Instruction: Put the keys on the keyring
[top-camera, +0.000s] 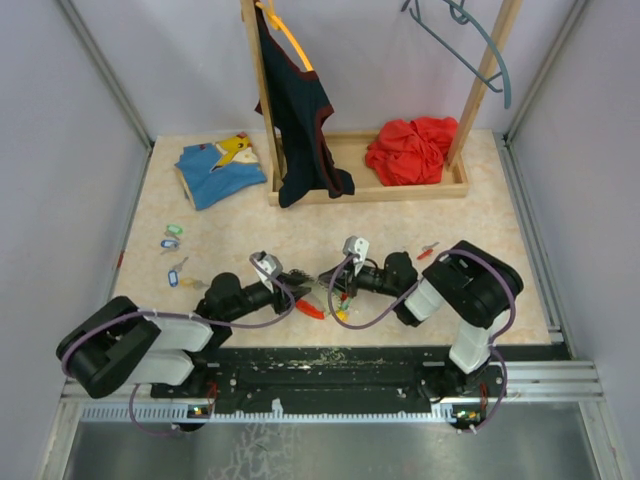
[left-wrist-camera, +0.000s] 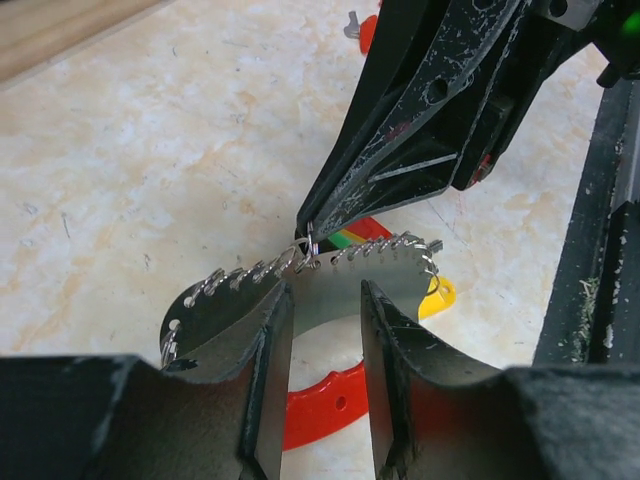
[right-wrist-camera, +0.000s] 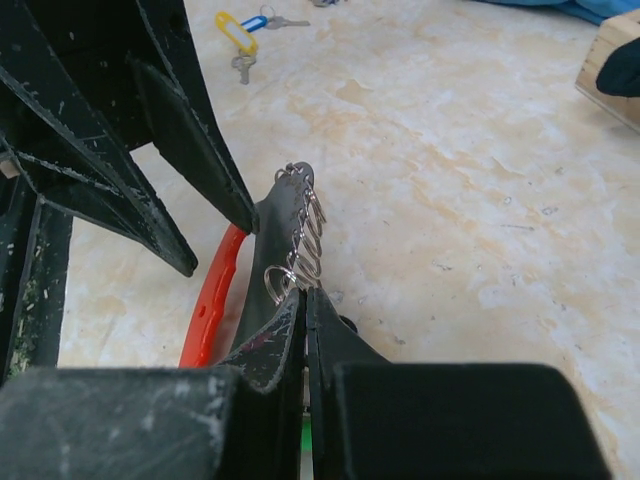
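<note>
Keys (top-camera: 171, 243) are lying loose on the table (top-camera: 480, 200), well to the left of both grippers. A green-tagged key (top-camera: 175, 231) is sitting farthest back, two blue-tagged ones are lying in front of it, and a yellow-tagged key (top-camera: 190, 283) is lying nearest the left arm. A red-tagged key (top-camera: 428, 250) is lying apart, beside the right arm. Any writing on the tags is showing too small to read.

At mid-table the two grippers are meeting tip to tip. The left gripper (left-wrist-camera: 325, 300) is standing with its jaws partway apart, its fingertips resting against a grey plate (left-wrist-camera: 390, 275) that is carrying a row of little silver rings along its edge. Whether those jaws are actually clamping the plate I cannot tell. The right gripper (right-wrist-camera: 305, 295) is pinching its jaws fully together on one keyring (right-wrist-camera: 283, 277) at the plate's edge. An orange-red arc (left-wrist-camera: 320, 405) and a yellow tag (left-wrist-camera: 441, 297) are showing beneath the plate.
</note>
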